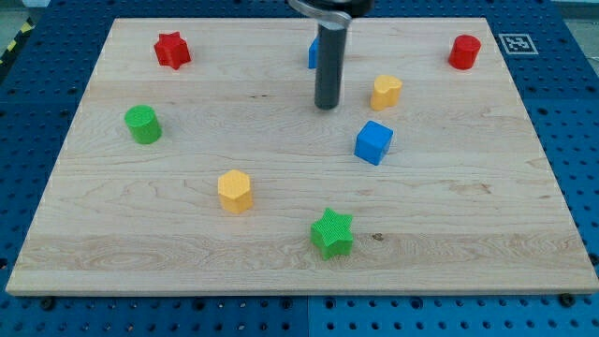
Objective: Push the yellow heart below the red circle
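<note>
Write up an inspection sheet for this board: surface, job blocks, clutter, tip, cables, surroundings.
Surface: wooden board, lying flat, light wood grain.
Job's things: yellow heart right of centre in the upper half; red circle near the view's top right corner. The heart sits left of and lower than the circle, not yet below it.
Clutter: red star, green cylinder, yellow hexagon, green star, blue cube, and a blue block mostly hidden behind the rod.
Grippers: none; my tip is just left of the yellow heart, with a gap between them.
Cables: nothing seen.
Surroundings: blue perforated table; a marker tag at the view's top right.
</note>
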Motion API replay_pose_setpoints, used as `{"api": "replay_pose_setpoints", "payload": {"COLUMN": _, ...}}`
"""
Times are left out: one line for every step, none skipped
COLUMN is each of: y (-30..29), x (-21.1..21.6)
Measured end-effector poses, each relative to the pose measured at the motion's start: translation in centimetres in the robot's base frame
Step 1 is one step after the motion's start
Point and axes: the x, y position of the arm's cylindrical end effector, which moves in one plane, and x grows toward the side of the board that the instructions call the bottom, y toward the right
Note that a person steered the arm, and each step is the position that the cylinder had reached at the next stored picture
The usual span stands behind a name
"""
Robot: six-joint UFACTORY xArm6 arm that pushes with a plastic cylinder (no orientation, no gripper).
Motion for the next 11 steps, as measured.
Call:
{"api": "replay_pose_setpoints", "payload": {"y": 3.1, "x": -1.6}}
{"api": "replay_pose_setpoints", "payload": {"y": 9.6, "x": 1.3}}
{"api": "replay_pose_setpoints", "payload": {"y": 12.4, "x": 1.9}}
{"api": "replay_pose_setpoints", "payload": {"y": 9.9, "x": 0.2}}
{"api": "replay_pose_setpoints", "payload": {"y": 11.7, "x": 0.4}}
{"api": "replay_pose_setpoints", "payload": {"y": 16.5, "x": 2.5}}
{"api": "replay_pose_setpoints", "payload": {"y": 17.8, "x": 2.3}}
{"api": "replay_pose_setpoints", "payload": {"y": 18.0, "x": -0.1}}
{"api": "replay_pose_setpoints", "payload": {"y": 19.7, "x": 2.0}}
{"api": "replay_pose_setpoints", "payload": {"y": 20.5, "x": 3.9}}
{"api": "replay_pose_setpoints", "payload": {"y": 20.4, "x": 2.5}}
